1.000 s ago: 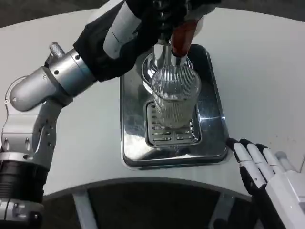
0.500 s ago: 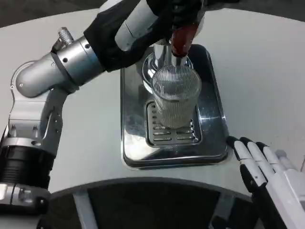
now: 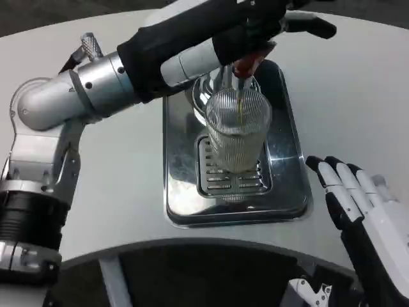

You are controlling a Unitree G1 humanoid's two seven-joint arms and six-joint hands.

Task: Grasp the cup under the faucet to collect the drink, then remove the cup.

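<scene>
Bright overhead light, glare on tray

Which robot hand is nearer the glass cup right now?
Left. The left robot hand is at the tap handle directly above the cup; the right robot hand hovers open off the tray's lower right corner.

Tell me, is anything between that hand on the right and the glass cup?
Nothing stands between them. The right hand waits open above the bare table, beside the tray; only the tray's low rim lies on the way to the cup. The left hand is up at the faucet's handle, above the cup.
</scene>
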